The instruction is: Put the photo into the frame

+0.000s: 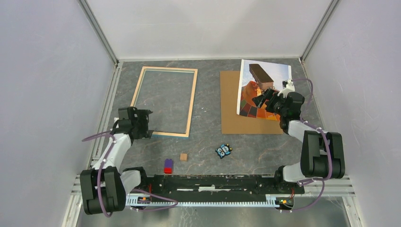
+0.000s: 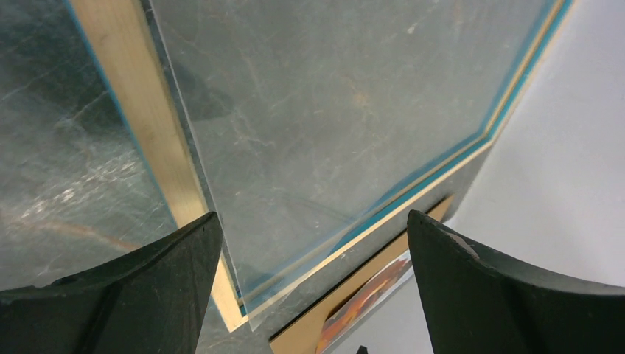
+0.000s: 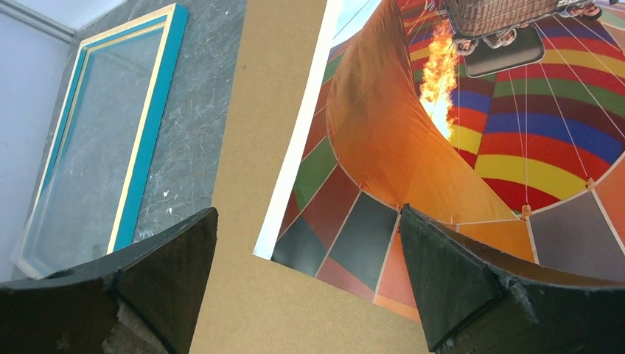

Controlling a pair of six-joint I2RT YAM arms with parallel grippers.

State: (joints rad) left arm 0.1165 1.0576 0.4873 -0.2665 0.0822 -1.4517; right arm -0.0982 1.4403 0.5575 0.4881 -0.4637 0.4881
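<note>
The frame lies flat at the left middle of the table, light wood rim up, with a clear pane in it. The photo, balloon side up, lies skewed on the brown backing board at the right. My left gripper is open and empty over the frame's near left corner; its wrist view shows the wood rim and pane between the jaws. My right gripper is open and empty, just above the photo's near edge; the photo's corner and the board show between its fingers.
A small blue toy, a brown cube and a red-and-purple block lie near the front edge. White walls close in the table on three sides. The frame's blue edge shows in the right wrist view.
</note>
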